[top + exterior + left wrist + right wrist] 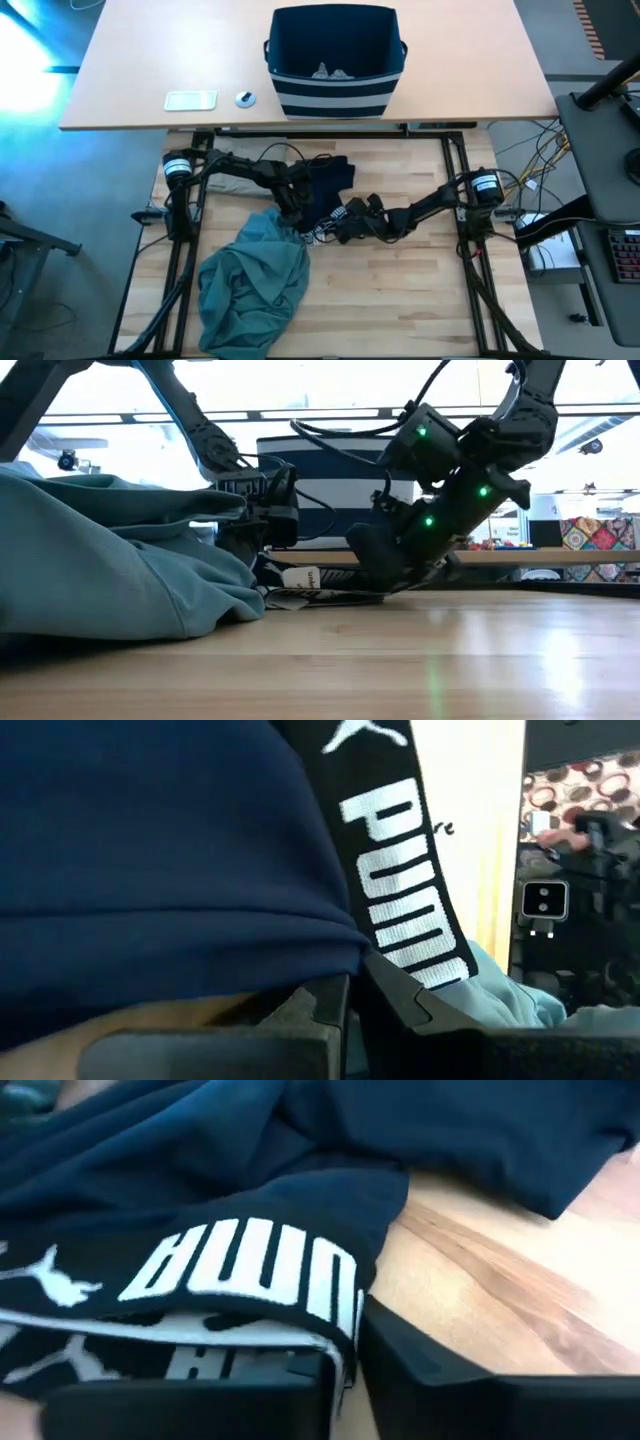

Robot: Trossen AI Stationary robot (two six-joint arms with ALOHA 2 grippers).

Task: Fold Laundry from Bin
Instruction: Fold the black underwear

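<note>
The navy garment (328, 180) with a black waistband lettered in white lies on the wooden table's middle. My left gripper (298, 215) and my right gripper (342, 228) meet at its near edge, low over the table, each shut on the waistband. The large teal-green garment (255, 285) lies bunched at the near left, beside my left gripper. The navy striped bin (333, 60) stands on the far table with small grey pieces (330, 72) inside. A beige garment lies at the wooden table's back left. My left gripper pinches the lettered waistband (420, 960) between its two fingers (300, 1020); the band runs away from the fingers with navy cloth bunched beside it. My right gripper pinches the waistband's doubled edge (335, 1335) between its two fingers (440, 1370), slanting down from the table's right. The band (310, 595) rests on the table.
A small white flat device (190, 100) and a small round object (245, 98) lie on the far table left of the bin. Bare wood (400, 290) lies to the near right of the garments. Cables run along both arms.
</note>
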